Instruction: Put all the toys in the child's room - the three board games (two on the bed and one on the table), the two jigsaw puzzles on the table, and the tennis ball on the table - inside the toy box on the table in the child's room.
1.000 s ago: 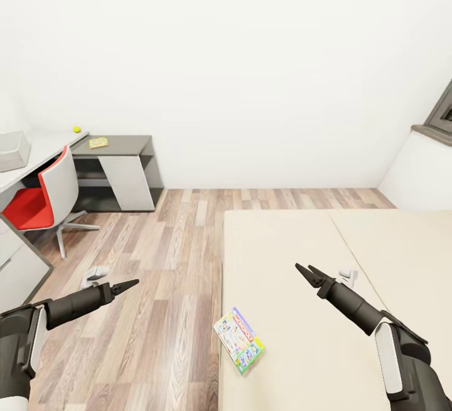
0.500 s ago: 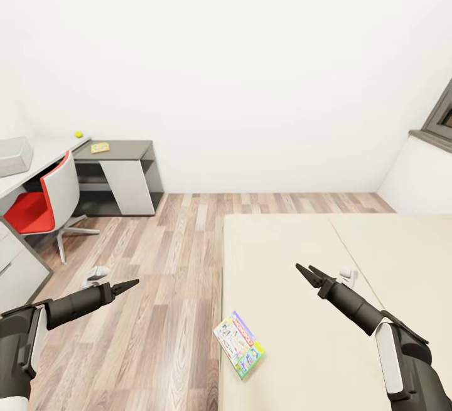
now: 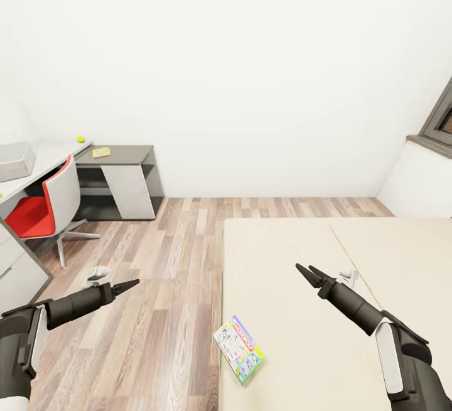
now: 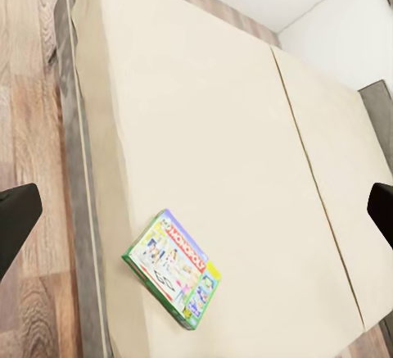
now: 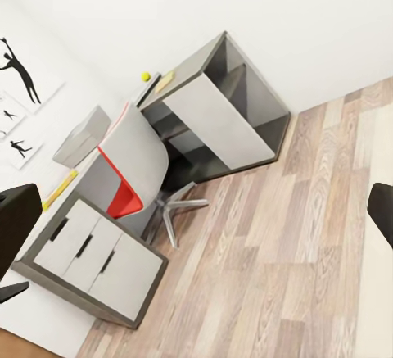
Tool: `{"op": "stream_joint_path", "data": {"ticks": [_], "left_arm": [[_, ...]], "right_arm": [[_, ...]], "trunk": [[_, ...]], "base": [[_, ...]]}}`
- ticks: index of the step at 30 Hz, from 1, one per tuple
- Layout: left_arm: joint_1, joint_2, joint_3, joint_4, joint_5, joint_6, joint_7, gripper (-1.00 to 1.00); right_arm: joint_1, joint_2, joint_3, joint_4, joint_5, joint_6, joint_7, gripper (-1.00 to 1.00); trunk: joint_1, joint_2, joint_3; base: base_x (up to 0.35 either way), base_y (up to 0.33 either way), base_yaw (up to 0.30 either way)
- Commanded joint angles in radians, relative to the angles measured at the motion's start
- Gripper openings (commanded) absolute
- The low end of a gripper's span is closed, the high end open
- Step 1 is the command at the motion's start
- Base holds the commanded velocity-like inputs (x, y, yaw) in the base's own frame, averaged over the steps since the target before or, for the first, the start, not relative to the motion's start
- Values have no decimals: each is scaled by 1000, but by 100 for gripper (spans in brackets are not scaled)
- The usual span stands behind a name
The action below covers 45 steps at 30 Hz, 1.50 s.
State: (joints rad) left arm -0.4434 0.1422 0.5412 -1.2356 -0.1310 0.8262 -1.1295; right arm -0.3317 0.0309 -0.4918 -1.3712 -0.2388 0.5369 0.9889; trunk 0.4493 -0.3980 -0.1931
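Observation:
A white-and-green board game lies flat on the bed, near its left edge. At the far left stands the table. On it are a grey toy box, a tennis ball and a small flat yellow box. My left gripper hangs open over the floor left of the bed, its fingers wide apart. My right gripper is open above the mattress, fingers spread, holding nothing.
A red-and-white swivel chair stands before the table, beside a grey drawer unit. A small white part of my arm shows beside each gripper. A window ledge is far right.
The whole head view has shifted: table, chair and board game sit slightly lower in the picture, so the camera moved. Both arms keep the same pose and stay open.

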Motion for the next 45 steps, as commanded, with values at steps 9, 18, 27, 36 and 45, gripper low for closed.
{"op": "stream_joint_path", "data": {"ticks": [9,18,27,36,45], "left_arm": [[-1,0,2,-1,-9,8,-10,100],[-1,1,2,-1,-9,8,-10,100],[-1,1,3,-1,-9,8,-10,100],[-1,2,3,-1,-7,7,-12,100],[-1,3,3,-1,-5,6,-13,100]], "right_arm": [[-1,2,-2,0,-4,8,2,100],[-1,1,-2,0,-4,8,2,100],[-1,3,-2,0,-4,8,2,100],[-1,1,-2,0,-4,8,2,100],[-1,2,-2,0,-4,8,2,100]], "trunk": [[1,-2,13],[1,-2,27],[1,-2,42],[1,-2,57],[1,-2,71]], "base": [[0,0,0],[0,0,0],[0,0,0],[0,0,0],[0,0,0]]}}
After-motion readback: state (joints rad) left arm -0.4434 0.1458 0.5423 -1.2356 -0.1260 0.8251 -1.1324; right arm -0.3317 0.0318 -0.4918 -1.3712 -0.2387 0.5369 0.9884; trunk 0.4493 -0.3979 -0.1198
